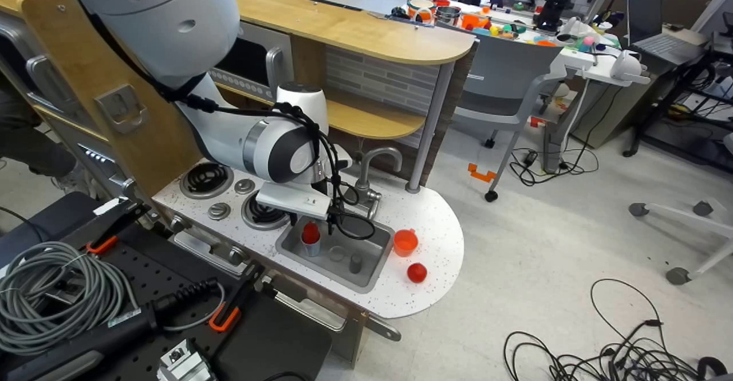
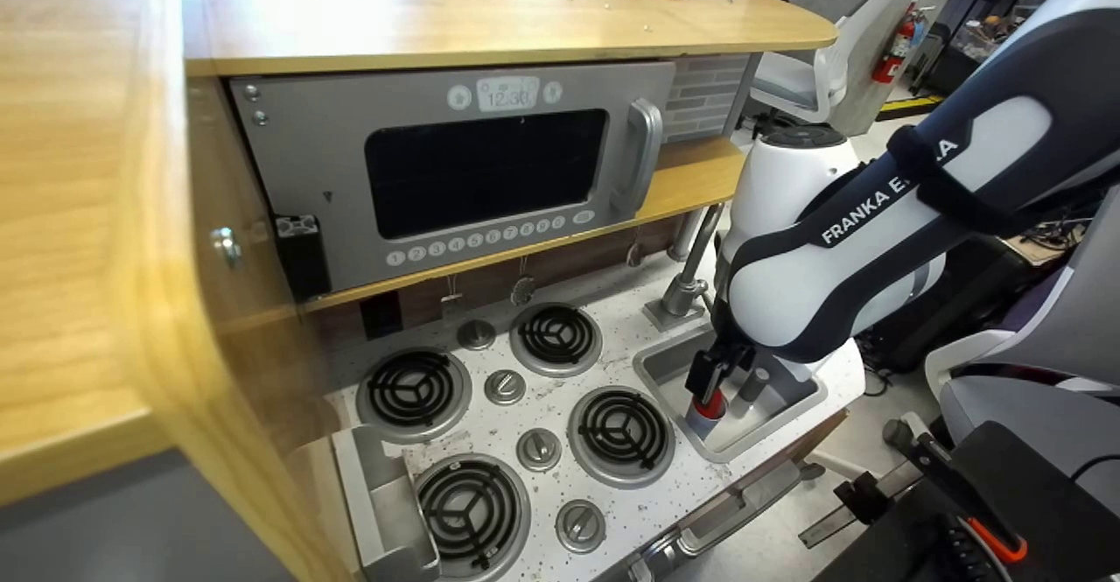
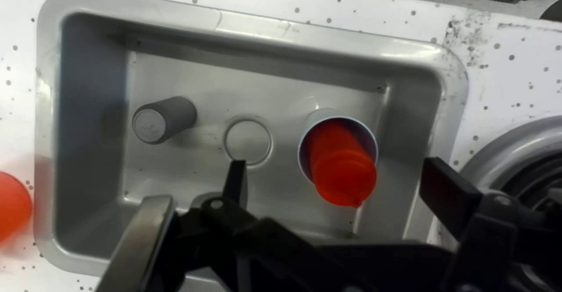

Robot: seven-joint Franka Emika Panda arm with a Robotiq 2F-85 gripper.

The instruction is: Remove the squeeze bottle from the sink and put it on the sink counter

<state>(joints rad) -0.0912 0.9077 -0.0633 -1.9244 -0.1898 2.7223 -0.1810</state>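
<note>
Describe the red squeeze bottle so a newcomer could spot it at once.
In the white counter is a grey sink; inside stands a pale cup. The red squeeze bottle pokes out of that cup, unlike the orange cup and red round object, which are outside the sink.

Sink (image 3: 250, 23): room on the floor, hemmed at the back.
Pale cup (image 1: 311, 249) encloses lower part of red squeeze bottle (image 3: 342, 167); top protrudes. Floor free between it and grey cylinder (image 3: 169, 118). Silver faucet (image 1: 365, 176), grey post (image 1: 433, 126) rise behind. Orange cup (image 1: 405, 243), round red object (image 1: 417, 273) out of the way beside sink; bench (image 1: 440, 215) bare around them.
</note>
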